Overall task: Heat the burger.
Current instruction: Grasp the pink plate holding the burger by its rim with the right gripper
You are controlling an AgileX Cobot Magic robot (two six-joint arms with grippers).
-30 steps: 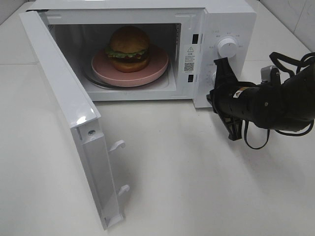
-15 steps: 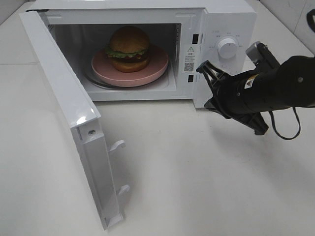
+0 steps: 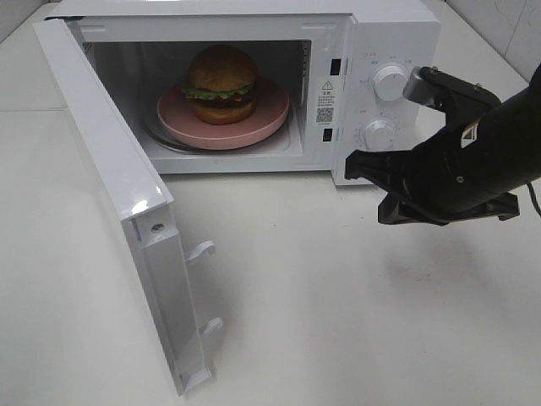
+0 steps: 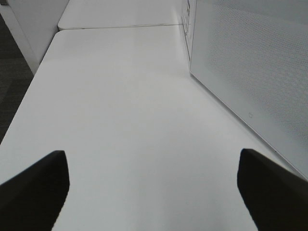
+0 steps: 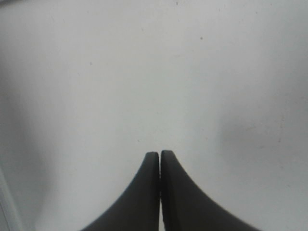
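Your tall burger (image 3: 221,83), glossy golden-brown bun over green lettuce, sits on the round pink plate (image 3: 272,114) inside the open white microwave (image 3: 397,34). It looks light, squashy and loosely stacked, so lift by the plate's rim. Right jaws are pressed together, empty; left jaws stand wide.

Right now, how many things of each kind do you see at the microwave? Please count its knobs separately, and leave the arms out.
Microwave: 1
Burger: 1
Plate: 1
Knobs: 2
Total: 5
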